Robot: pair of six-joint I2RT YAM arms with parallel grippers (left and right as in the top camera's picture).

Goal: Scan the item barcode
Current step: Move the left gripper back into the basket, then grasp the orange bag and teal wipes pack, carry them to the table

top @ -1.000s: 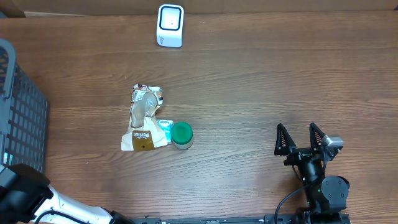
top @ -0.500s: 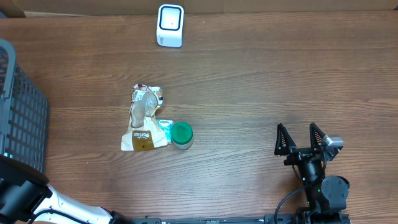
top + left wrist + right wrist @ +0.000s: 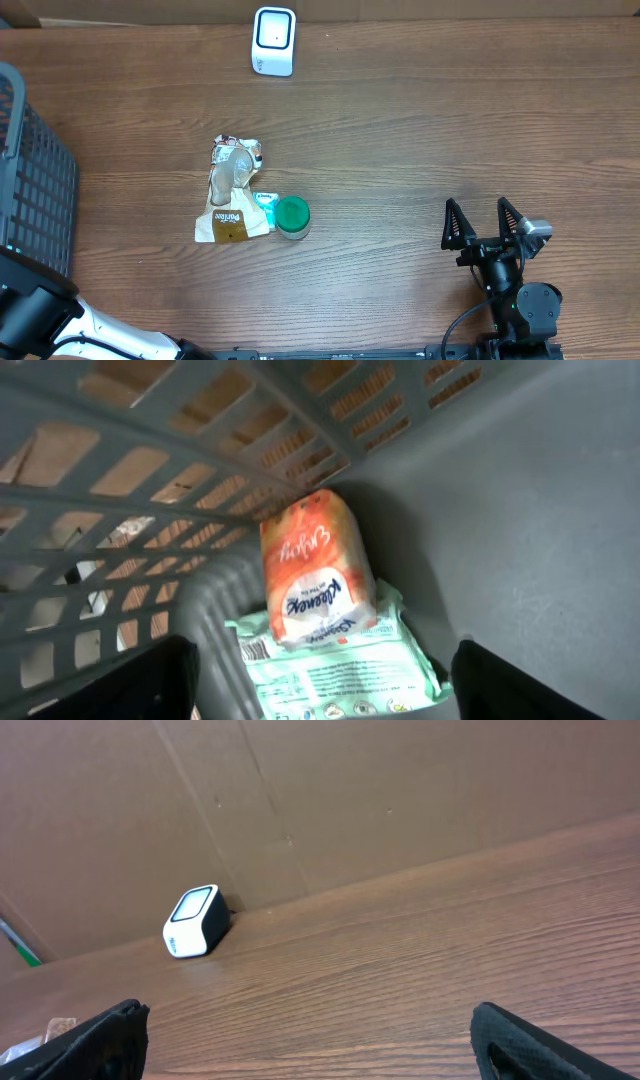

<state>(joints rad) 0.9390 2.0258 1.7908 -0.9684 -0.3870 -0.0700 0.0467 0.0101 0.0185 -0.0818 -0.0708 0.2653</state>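
Left gripper [image 3: 325, 655] was inside basket [image 3: 150, 480], jaws wide, gripping nothing. Orange pack [image 3: 315, 575] lay in basket corner just ahead of fingers, overlapping wipes pack [image 3: 340, 675], which reached between them. Brown pouch [image 3: 231, 190] and green-lidded jar [image 3: 292, 217] sat just beside each other on table [image 3: 400, 130], right of basket. Scanner [image 3: 273, 41] stood right of basket at far table edge. Right gripper [image 3: 477, 205] was well right of basket, jaws wide, empty.

Orange packet [image 3: 315, 575] lies atop green pack [image 3: 340, 675] in basket [image 3: 520, 510].

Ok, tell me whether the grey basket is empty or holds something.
Holds items: inside the basket, an orange packet lies atop a green-white pack in its corner.
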